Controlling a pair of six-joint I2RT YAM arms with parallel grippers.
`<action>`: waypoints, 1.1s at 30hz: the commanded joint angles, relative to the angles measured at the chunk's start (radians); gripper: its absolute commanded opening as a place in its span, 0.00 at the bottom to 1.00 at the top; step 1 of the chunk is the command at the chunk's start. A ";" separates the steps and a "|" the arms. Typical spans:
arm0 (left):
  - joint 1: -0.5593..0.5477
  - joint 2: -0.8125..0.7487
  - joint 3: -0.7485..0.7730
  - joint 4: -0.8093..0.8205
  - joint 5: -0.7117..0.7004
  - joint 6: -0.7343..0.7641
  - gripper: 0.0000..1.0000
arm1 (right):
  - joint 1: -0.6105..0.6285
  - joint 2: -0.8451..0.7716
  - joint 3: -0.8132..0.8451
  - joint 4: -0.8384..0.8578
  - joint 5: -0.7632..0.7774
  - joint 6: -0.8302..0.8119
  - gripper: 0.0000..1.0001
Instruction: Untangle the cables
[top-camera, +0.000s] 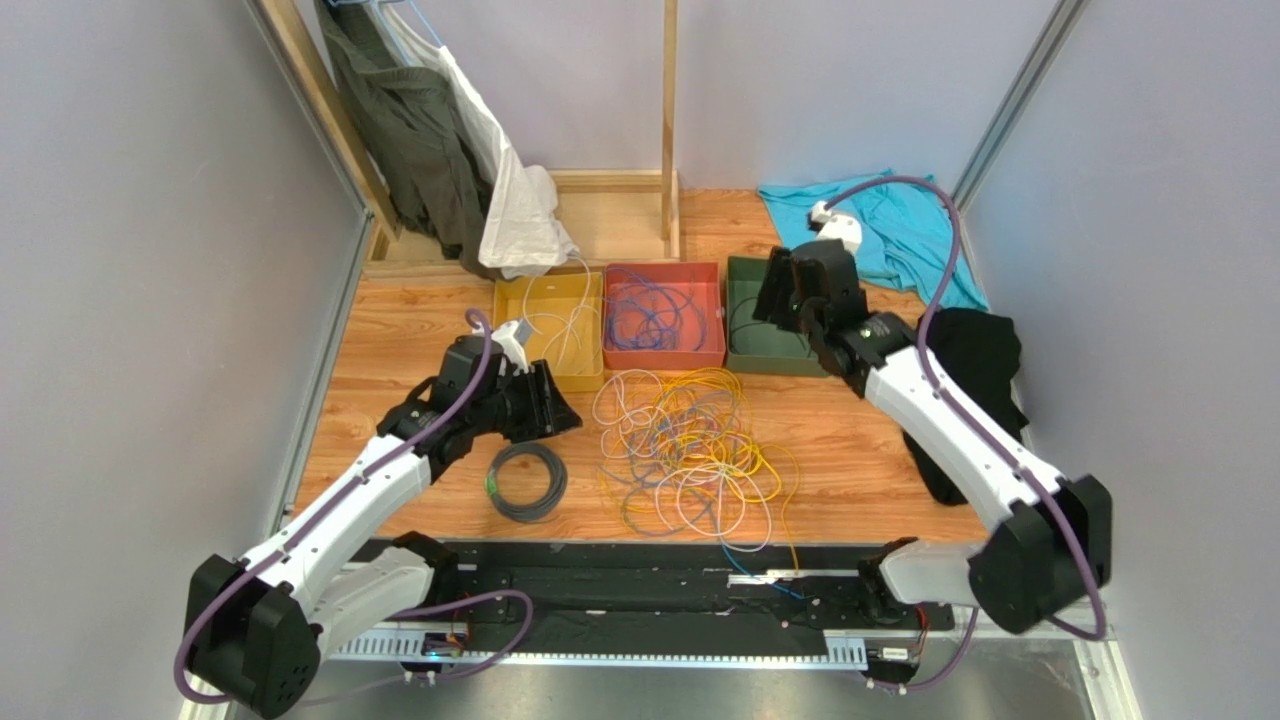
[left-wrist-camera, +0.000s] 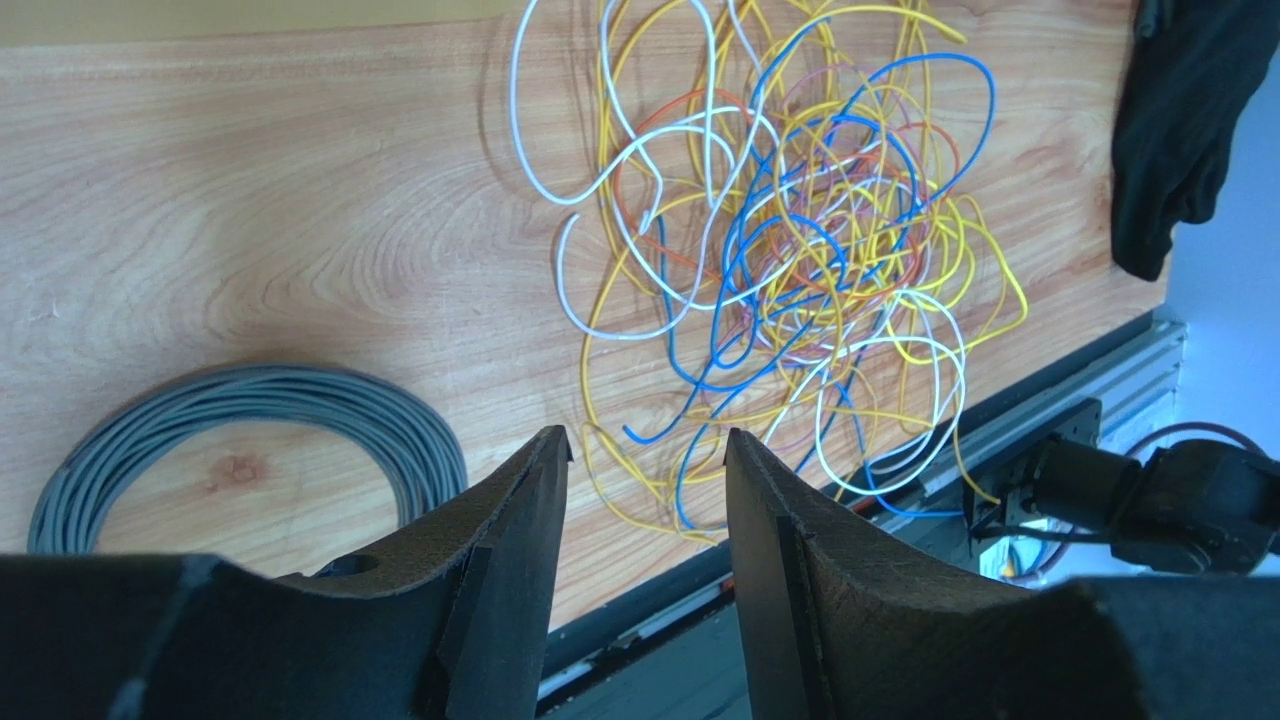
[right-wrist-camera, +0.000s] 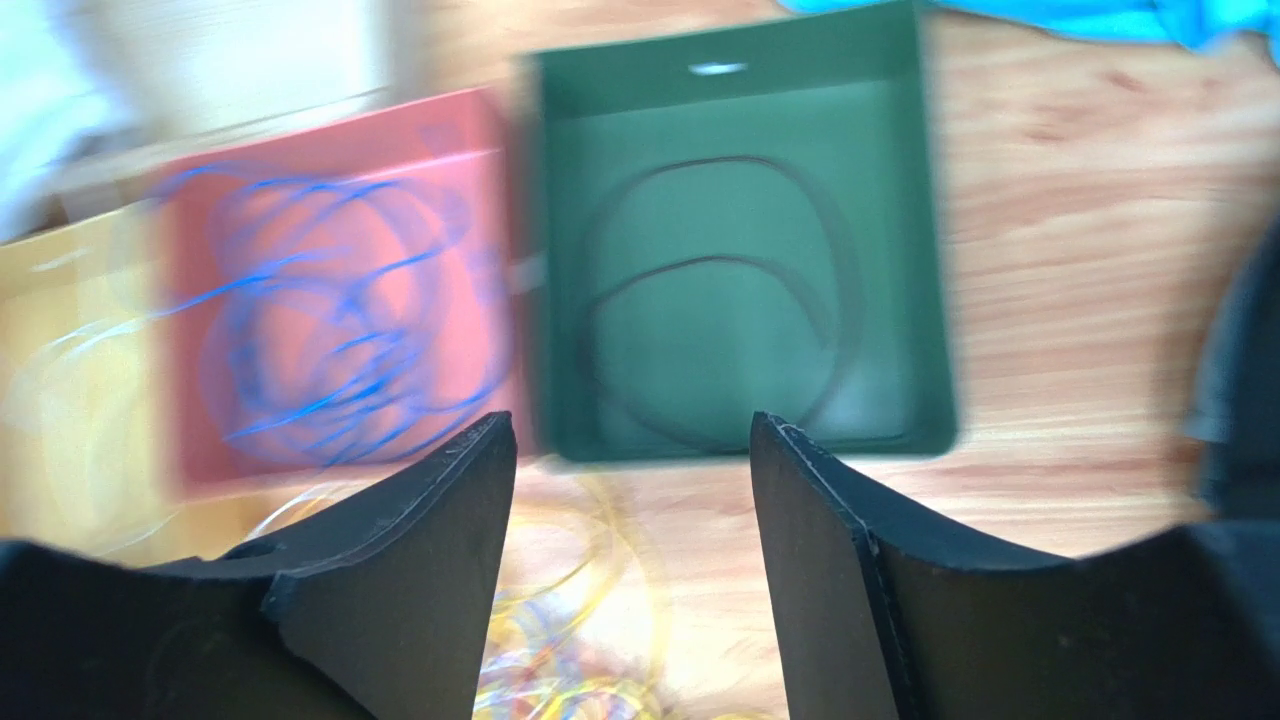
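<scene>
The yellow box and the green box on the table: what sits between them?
A red box holding loops of blue cable sits between the yellow box and the green box. The top view shows it clearly, the right wrist view blurred.

**Tangled cables** (left-wrist-camera: 781, 255): a loose knot of yellow, blue, white and orange strands, intertwined, lying flat mid-way across the wooden table (top-camera: 406, 345), near its front edge.
**Grey coil** (top-camera: 528, 480): a neatly wound ring, flat, left of the tangle and apart from it.
**Blue cable** (top-camera: 657, 318): loose loops inside the red bin (top-camera: 663, 362).
**Black cable** (right-wrist-camera: 706, 323): open loops in the green bin (right-wrist-camera: 902, 225).
**White cable** (top-camera: 568, 327): in the yellow bin (top-camera: 519, 296).
</scene>
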 joint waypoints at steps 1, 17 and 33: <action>-0.006 -0.015 -0.019 0.064 0.020 -0.007 0.52 | 0.154 -0.083 -0.128 -0.018 -0.082 0.035 0.59; -0.006 -0.004 -0.040 0.064 0.035 -0.021 0.52 | 0.374 0.013 -0.286 -0.012 -0.083 0.113 0.56; -0.006 -0.015 -0.025 0.041 0.031 -0.016 0.51 | 0.382 0.054 -0.162 -0.052 0.018 0.056 0.00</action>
